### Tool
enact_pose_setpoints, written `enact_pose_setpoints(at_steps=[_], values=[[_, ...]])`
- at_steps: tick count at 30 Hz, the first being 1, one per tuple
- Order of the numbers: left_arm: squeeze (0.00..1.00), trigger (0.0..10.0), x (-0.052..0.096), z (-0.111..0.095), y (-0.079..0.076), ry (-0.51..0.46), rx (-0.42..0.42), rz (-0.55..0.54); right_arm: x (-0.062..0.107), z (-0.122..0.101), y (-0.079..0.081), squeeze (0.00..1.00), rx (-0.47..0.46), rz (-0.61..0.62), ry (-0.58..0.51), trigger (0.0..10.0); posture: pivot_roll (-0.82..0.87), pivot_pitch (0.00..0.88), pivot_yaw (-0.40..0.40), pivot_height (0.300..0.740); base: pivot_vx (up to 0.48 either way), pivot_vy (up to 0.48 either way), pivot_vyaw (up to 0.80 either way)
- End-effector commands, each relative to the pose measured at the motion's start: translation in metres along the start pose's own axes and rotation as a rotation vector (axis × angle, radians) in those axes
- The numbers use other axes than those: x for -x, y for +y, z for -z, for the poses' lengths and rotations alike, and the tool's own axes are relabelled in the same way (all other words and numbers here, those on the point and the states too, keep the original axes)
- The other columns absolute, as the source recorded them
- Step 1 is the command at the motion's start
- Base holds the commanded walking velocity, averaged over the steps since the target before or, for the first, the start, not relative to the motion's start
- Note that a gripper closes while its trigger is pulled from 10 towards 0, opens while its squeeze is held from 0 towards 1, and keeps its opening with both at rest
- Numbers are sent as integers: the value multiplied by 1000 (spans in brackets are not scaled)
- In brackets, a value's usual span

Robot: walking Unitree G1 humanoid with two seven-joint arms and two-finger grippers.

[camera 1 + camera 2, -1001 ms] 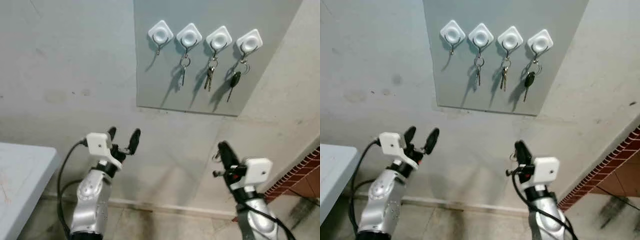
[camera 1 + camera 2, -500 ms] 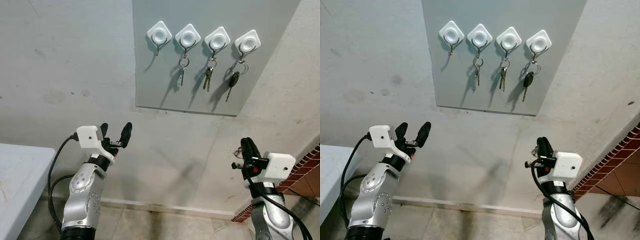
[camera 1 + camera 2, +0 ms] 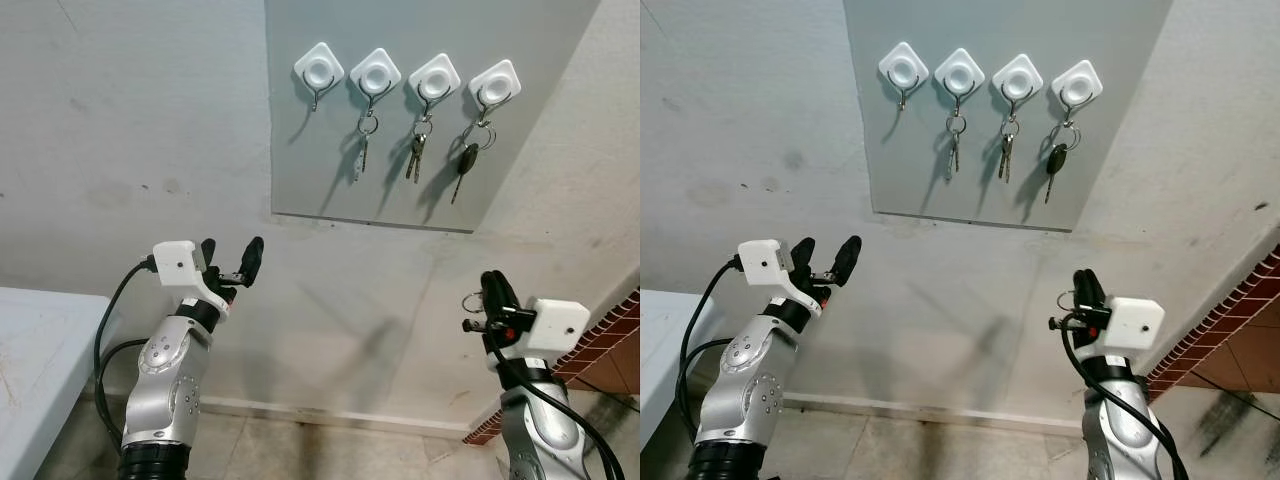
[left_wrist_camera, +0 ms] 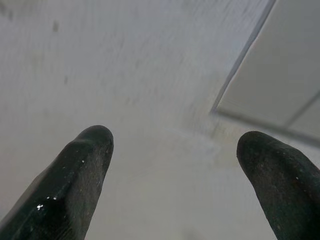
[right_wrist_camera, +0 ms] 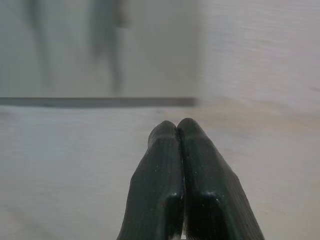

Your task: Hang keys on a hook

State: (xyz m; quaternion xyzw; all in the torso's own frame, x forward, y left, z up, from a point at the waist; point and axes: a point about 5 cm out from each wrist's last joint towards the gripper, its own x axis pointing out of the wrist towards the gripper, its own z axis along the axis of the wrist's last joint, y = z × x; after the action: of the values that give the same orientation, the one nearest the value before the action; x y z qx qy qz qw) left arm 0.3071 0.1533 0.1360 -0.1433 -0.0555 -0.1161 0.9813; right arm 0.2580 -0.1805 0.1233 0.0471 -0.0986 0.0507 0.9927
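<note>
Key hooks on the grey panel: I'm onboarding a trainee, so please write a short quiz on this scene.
1. True or false: each of the four hooks on the grey panel holds keys.
2. Which hook carries the black-headed key? A) leftmost B) second from left C) rightmost
3. Fill in: the gripper with its fingers apart is the ___ one.

Key:
1. False. The leftmost hook is empty.
2. C.
3. Left. The left gripper is open and holds nothing. The right gripper is shut, and a small key ring shows at its fingers.
</note>
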Motion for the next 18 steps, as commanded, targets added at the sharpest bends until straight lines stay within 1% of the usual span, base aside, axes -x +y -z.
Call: enact_pose_setpoints(at_steps=[1,2,3,4,8,12,13,15,18], values=[[0,10000,-6,-14,-8,-39,-26,29,-9,-12,12,0,-9,-82,-37,10000,-40,16,-16,740,0,0,0],[0,10000,-9,-20,-10,-55,-36,40,-16,-15,19,0,-18,-133,-46,10000,-37,16,-18,740,0,0,0],[0,10000,-9,-20,-10,-55,-36,40,-16,-15,19,0,-18,-133,-46,10000,-37,16,-18,740,0,0,0],[0,10000,-12,-27,-12,-73,-35,49,-22,-18,24,0,-19,-170,-54,10000,-28,12,-26,740,0,0,0],[0,10000,-12,-33,-9,-91,-41,42,-34,-26,29,0,-21,-218,-73,10000,-10,8,-40,740,0,0,0],[0,10000,-11,-32,-8,-85,-45,27,-36,-27,30,0,-34,-239,-68,10000,-8,8,-44,740,0,0,0],[0,10000,-11,-33,-9,-86,-40,28,-36,-26,38,0,-44,-299,-50,10000,-5,7,-47,740,0,0,0],[0,10000,-12,-33,-10,-86,-38,30,-36,-26,41,0,-48,-319,-44,10000,-7,7,-48,740,0,0,0],[0,10000,-15,-34,-17,-84,-31,57,-41,-26,58,0,-73,-428,-31,10000,-13,7,-48,740,0,0,0]])
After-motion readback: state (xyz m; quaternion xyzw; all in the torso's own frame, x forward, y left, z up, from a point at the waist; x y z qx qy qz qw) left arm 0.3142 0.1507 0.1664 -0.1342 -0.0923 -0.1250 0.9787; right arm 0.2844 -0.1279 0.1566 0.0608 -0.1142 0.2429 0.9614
